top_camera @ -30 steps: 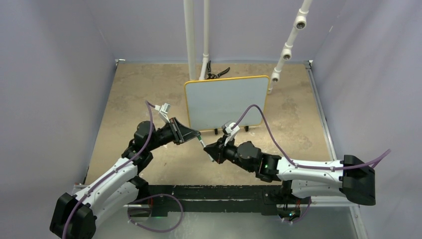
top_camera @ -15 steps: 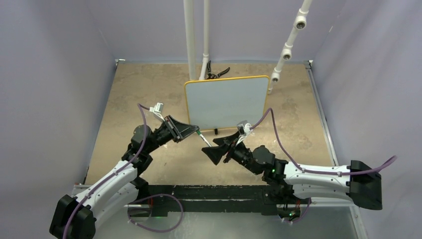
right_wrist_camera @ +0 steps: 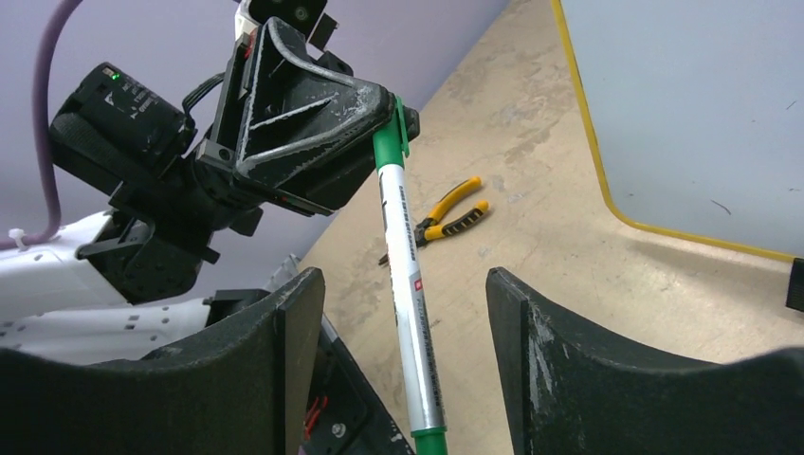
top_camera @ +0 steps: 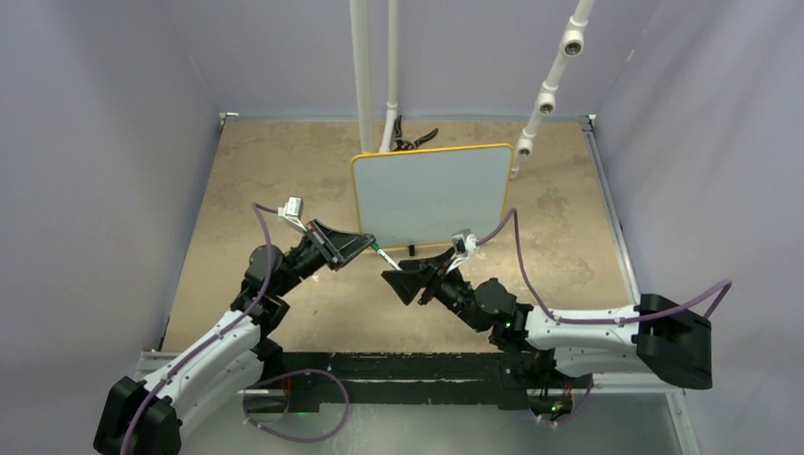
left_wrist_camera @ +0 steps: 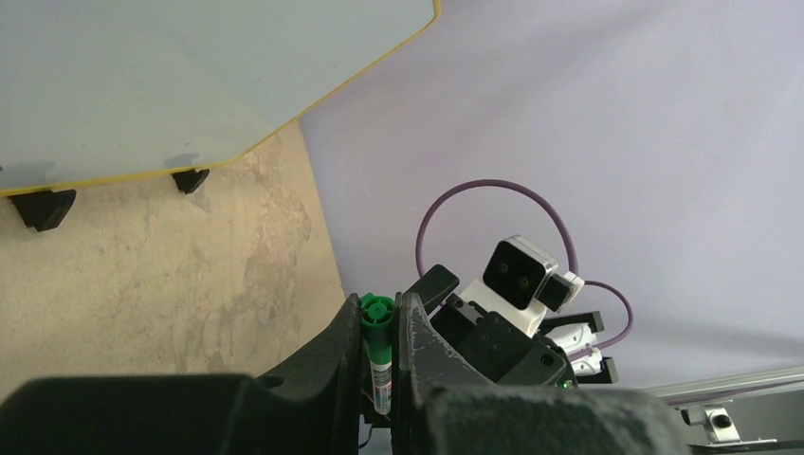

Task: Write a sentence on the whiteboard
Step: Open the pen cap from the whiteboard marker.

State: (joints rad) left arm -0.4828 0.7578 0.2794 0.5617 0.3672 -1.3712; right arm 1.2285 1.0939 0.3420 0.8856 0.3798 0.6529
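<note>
The small print along the marker [right_wrist_camera: 410, 284] barrel cannot be read.

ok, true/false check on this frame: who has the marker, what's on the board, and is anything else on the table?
1. The left gripper is shut on the marker. True.
2. The right gripper is also shut on the marker. False: its jaws stand open on either side of the barrel, with gaps showing.
3. The whiteboard already carries the sentence. False: no lettering shows on it.
4. Pliers lie on the table. True.
</note>
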